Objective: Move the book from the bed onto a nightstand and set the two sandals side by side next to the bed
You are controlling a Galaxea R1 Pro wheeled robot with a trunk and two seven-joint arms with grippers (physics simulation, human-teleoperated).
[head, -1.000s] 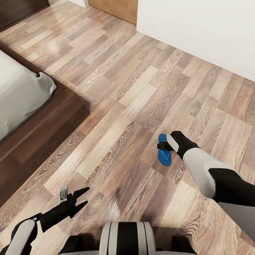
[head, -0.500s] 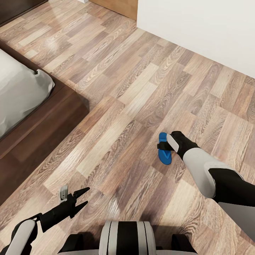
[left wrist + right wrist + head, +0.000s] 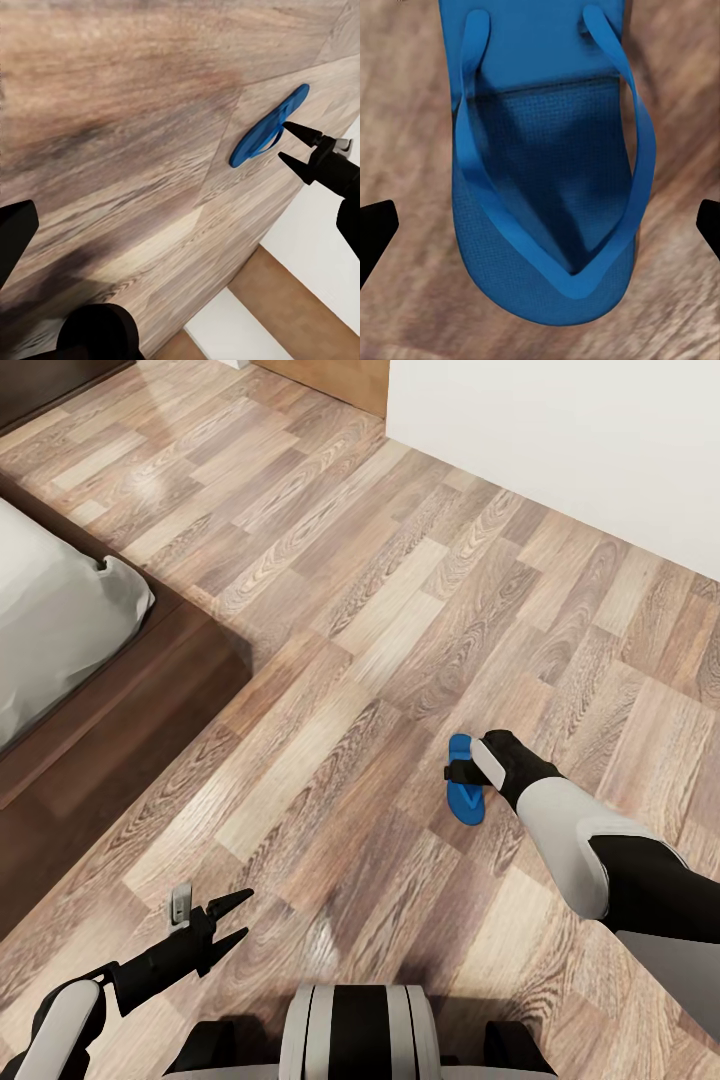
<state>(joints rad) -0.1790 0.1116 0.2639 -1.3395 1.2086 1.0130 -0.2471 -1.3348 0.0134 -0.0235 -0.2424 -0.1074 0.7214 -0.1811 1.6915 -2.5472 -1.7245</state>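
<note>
A wood-plank floor (image 3: 330, 660) carries a blue sandal (image 3: 463, 793) lying flat at near right and the bed (image 3: 90, 700) at left.

Light wood-plank floor (image 3: 330, 660): varied grain, semi-gloss, pale reflections near the low dark-brown wooden bed frame (image 3: 120, 730), itself smooth and satin. On that frame, a smooth matt light-grey cloth mattress (image 3: 50, 630). Bright blue flat sandal (image 3: 547, 165): matt rubbery sole, finely dotted texture, smooth thong straps. Beyond the sandal, a plain matt white wall (image 3: 560, 440).
</note>
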